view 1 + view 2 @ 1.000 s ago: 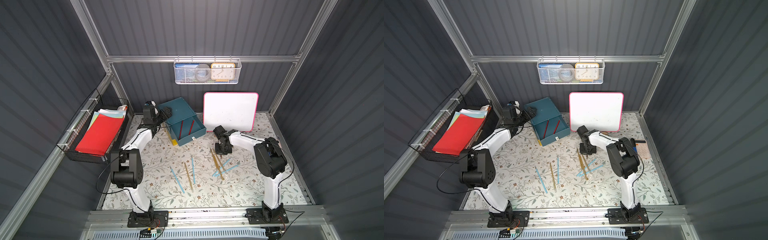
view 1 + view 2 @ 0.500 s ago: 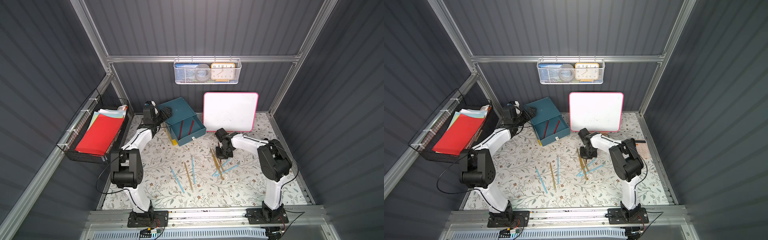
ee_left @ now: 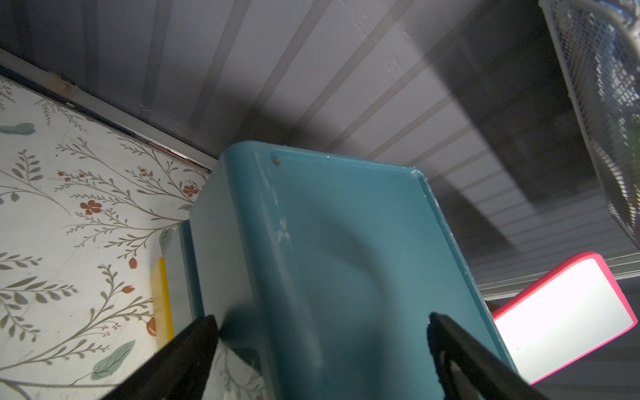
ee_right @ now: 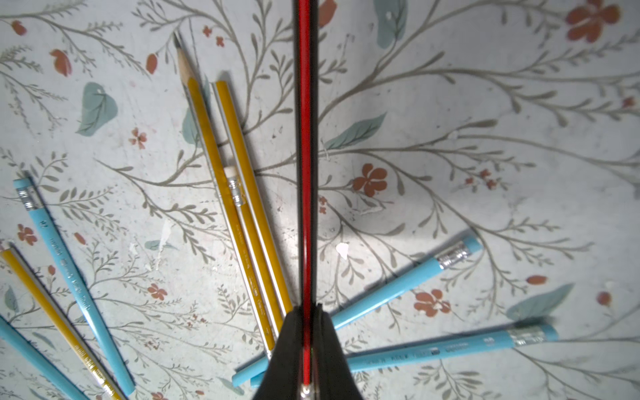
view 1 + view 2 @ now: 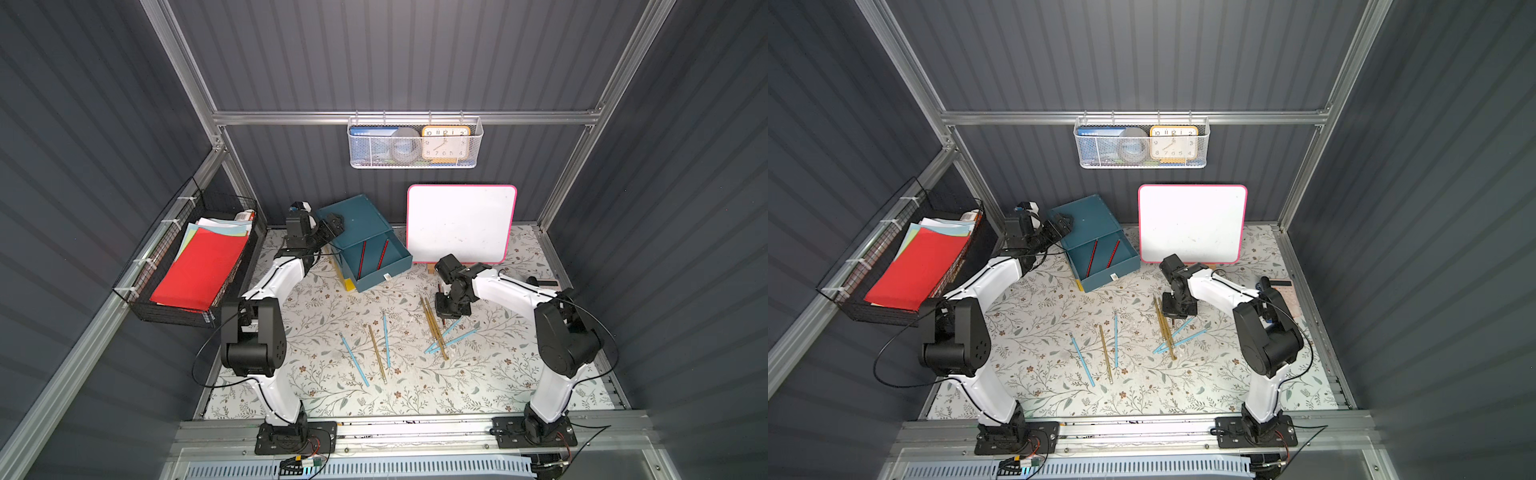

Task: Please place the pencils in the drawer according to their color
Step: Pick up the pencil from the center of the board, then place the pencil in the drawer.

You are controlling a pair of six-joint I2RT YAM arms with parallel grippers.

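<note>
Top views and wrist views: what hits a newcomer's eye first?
Right of the table's centre, the right gripper is shut on a red pencil. Around it, golden-yellow pencils and light blue pencils lie scattered on the floral mat. At the back, the open teal drawer already holds two red pencils.

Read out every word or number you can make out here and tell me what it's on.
"10 11 12 1 2", "9", "3", "8 7 6 5 4": dial of the orange clock in the wire basket.
Label on the blue box beside it: too small to read.
Print on the light blue pencils and yellow pencils: too blurred.
The white sticker on the drawer front: too small.
</note>
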